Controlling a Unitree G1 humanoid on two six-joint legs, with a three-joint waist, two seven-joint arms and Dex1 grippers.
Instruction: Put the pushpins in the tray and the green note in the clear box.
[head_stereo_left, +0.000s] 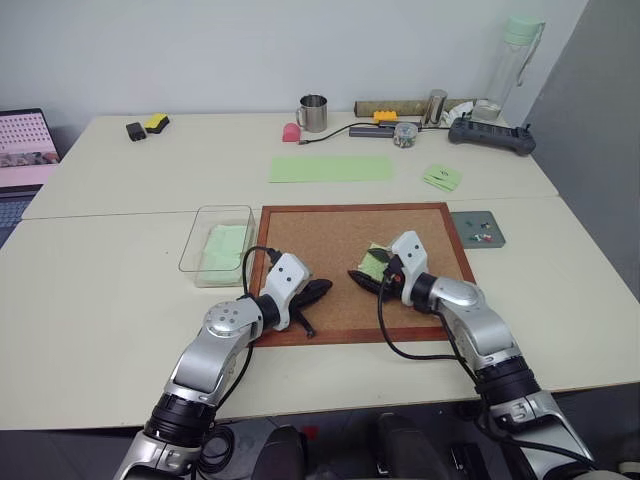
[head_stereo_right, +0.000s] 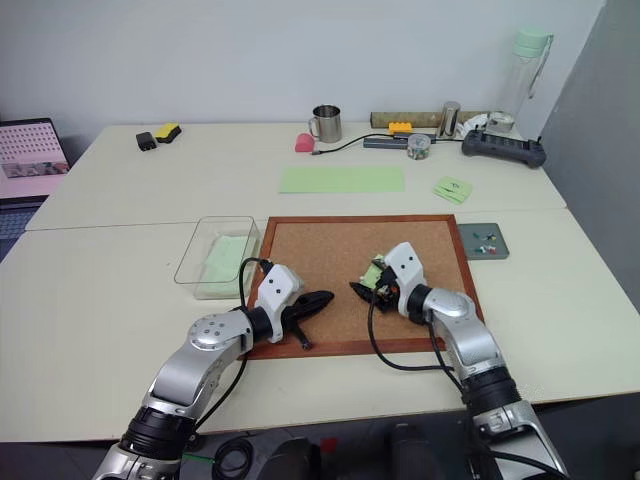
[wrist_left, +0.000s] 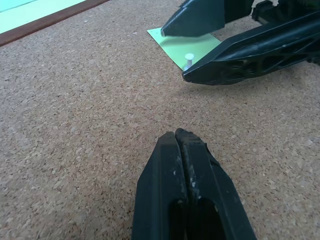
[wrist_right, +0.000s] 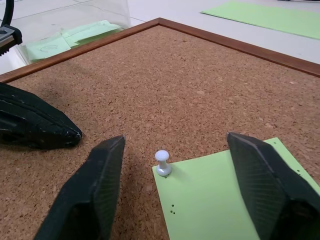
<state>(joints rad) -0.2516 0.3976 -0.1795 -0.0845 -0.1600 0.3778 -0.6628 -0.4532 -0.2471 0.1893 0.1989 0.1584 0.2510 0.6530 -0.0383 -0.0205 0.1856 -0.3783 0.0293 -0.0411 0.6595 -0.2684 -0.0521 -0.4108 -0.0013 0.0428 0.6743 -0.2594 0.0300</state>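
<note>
A green note (wrist_right: 225, 195) lies on the corkboard (head_stereo_left: 330, 235), held at one corner by a white pushpin (wrist_right: 162, 162). My right gripper (wrist_right: 175, 145) is open, one finger on each side of the pin without touching it. My left gripper (wrist_left: 182, 145) is shut and empty, low over the cork a short way from the pin, pointing at it. The clear box (head_stereo_left: 190, 250) stands left of the board with green paper (head_stereo_left: 225, 248) inside. The grey tray (head_stereo_left: 462, 235) sits right of the board and holds a few pushpins (head_stereo_left: 483, 230).
Behind the board lie a long pale-green strip (head_stereo_left: 331, 168) and a small green pad (head_stereo_left: 441, 178). A metal mug (head_stereo_left: 313, 113), a power strip (head_stereo_left: 490, 135) and a tall bottle (head_stereo_left: 515, 60) stand along the back edge. A laptop (head_stereo_left: 25, 150) is at far left.
</note>
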